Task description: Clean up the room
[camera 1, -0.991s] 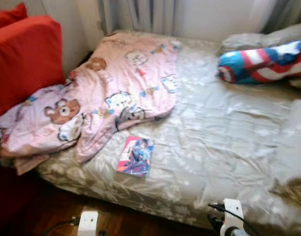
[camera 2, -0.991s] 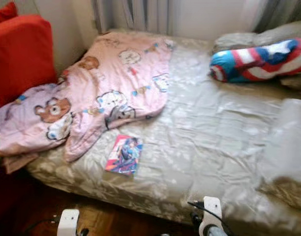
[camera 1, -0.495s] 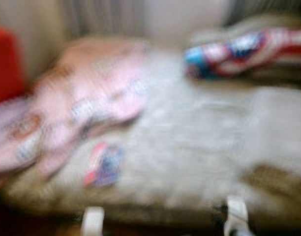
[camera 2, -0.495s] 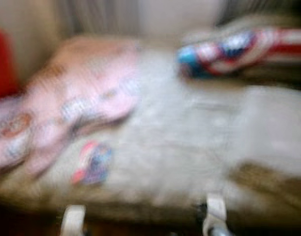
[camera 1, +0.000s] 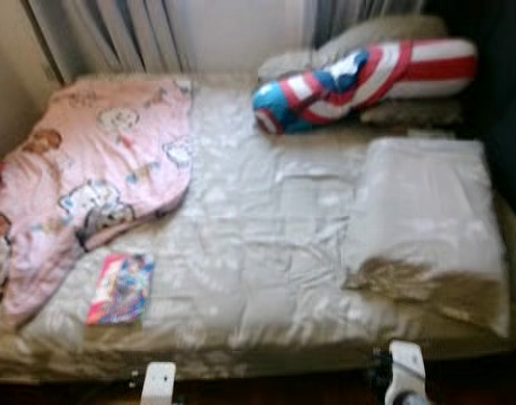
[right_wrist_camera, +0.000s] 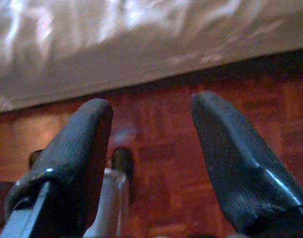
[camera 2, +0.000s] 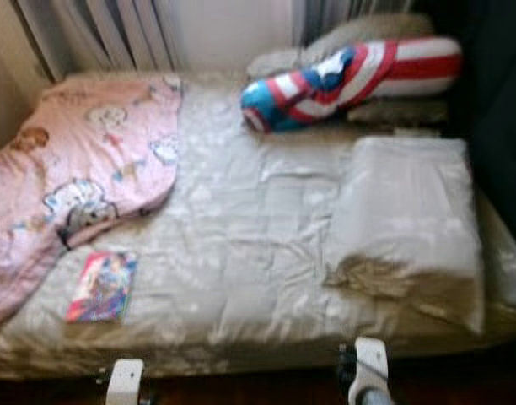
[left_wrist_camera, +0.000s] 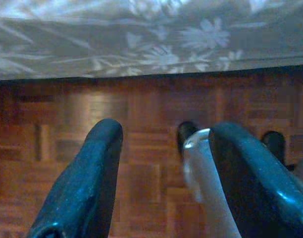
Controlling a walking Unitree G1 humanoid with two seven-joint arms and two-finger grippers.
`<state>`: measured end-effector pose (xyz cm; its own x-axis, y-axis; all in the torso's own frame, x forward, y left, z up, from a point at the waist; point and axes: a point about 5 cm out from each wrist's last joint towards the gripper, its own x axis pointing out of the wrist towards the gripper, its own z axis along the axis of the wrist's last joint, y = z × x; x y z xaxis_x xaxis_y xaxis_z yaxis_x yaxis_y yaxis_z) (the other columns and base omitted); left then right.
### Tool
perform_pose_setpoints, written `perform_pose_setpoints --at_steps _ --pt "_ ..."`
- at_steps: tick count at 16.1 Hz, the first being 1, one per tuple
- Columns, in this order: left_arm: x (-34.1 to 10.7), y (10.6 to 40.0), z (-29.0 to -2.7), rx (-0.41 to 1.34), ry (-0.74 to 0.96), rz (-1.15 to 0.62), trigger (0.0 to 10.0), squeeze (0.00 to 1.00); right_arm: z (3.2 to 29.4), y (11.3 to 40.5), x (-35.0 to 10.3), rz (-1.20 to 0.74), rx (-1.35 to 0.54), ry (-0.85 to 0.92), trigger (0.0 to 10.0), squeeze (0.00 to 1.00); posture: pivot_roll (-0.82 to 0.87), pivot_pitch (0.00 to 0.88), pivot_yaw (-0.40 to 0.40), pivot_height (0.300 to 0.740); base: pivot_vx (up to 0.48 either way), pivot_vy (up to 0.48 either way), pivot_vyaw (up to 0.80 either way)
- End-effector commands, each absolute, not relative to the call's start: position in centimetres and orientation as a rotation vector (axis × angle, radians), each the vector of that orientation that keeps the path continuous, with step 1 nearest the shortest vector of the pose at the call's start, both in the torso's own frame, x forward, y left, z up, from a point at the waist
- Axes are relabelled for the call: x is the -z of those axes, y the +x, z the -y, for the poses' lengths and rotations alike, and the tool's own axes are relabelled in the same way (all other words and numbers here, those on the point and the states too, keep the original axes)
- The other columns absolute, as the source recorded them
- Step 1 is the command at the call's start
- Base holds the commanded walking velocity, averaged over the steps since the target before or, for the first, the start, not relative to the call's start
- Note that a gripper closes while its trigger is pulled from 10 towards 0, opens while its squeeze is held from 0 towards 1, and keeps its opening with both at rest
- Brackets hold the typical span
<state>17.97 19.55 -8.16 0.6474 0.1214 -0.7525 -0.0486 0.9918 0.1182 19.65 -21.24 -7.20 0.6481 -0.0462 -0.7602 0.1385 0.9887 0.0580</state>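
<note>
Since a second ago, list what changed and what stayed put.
The whole robot moved and turned to its right: the red cushion left view, and the folded grey cover came in. The book, pink blanket and striped pillow lie unmoved. Both grippers, left and right, hang open, holding nothing.

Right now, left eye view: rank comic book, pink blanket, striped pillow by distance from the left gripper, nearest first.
1. comic book, near bed edge, just beyond the left gripper.
2. pink blanket, left side, farther up the bed.
3. striped pillow, far right, by the curtains.
</note>
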Motion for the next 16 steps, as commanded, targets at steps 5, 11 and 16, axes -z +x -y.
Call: perform_pose_setpoints --at_steps 5,11,16 --pt "8.62 16.79 -20.36 -0.099 0.113 -0.906 10.0 0.0 20.87 18.94 7.64 -0.878 0.095 0.103 10.0 0.0 0.03 0.115 -0.022 0.74 0.0 -0.308 0.48" --pt "8.61 17.04 -19.85 -0.09 0.108 -0.904 10.0 0.0 20.86 18.82 7.71 -0.882 0.11 0.126 10.0 0.0 0.02 0.123 -0.023 0.74 0.0 -0.304 0.0" --pt "8.47 17.31 -19.8 -0.088 0.112 -0.891 10.0 0.0 20.83 18.85 7.7 -0.879 0.114 0.132 10.0 0.0 0.03 0.126 -0.01 0.74 0.0 -0.298 0.0"
